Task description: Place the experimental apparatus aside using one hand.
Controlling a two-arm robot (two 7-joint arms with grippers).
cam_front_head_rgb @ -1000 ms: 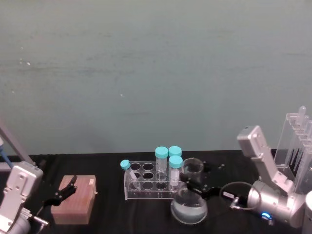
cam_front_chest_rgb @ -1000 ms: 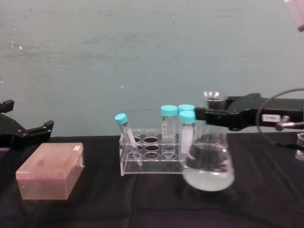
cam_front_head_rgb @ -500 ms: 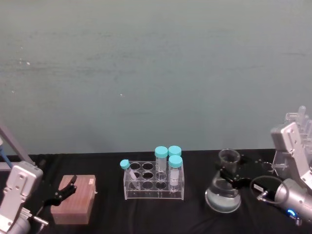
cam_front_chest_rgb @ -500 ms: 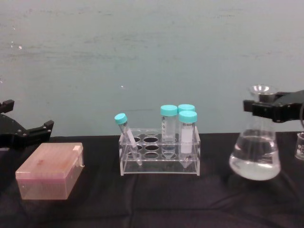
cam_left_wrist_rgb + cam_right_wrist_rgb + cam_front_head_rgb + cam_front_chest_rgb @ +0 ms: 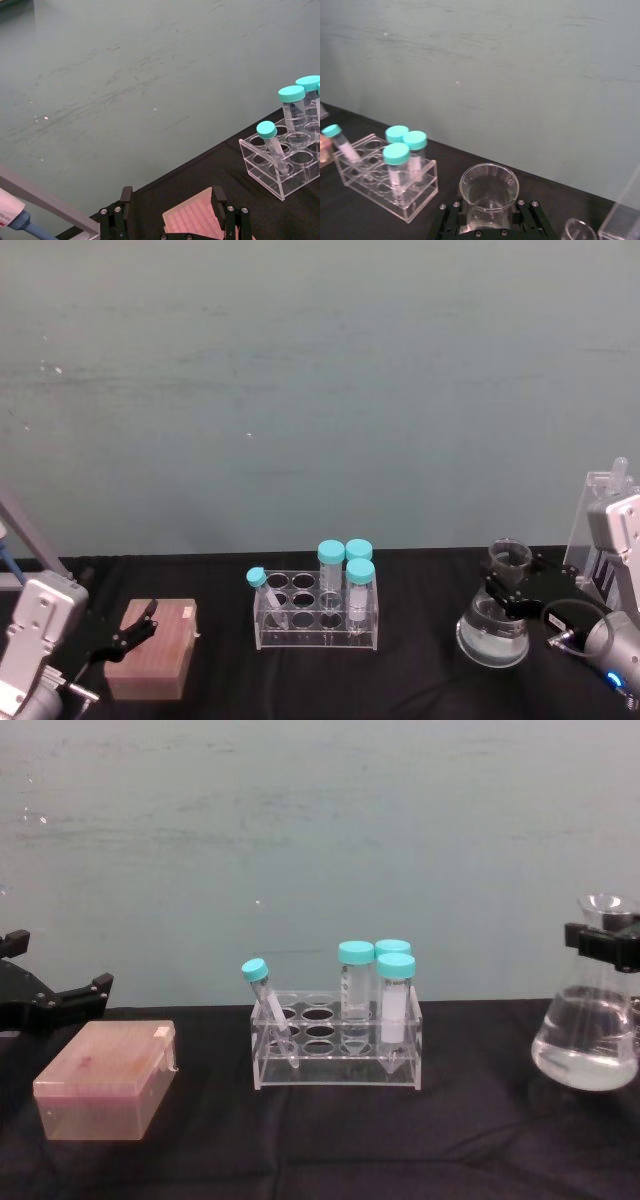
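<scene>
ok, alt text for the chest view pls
At the right edge, the right gripper holds a conical flask of clear liquid by its neck. A clear tube rack with four teal-capped tubes sits mid-table; a pink box and the open left gripper are left.

Nothing here can be read with any confidence. The teal-capped clear plastic tubes (image 5: 293, 116) standing in the clear acrylic rack (image 5: 281, 165) near the middle of the black worktop carry small dark printing on their sides, too small to make out. At one corner of the left wrist view, the white barrel of a pipette (image 5: 10, 216) bears a tiny red mark that cannot be deciphered. The clear glass conical flask (image 5: 588, 1028) near the worktop's right edge shows no legible graduations or lettering.
</scene>
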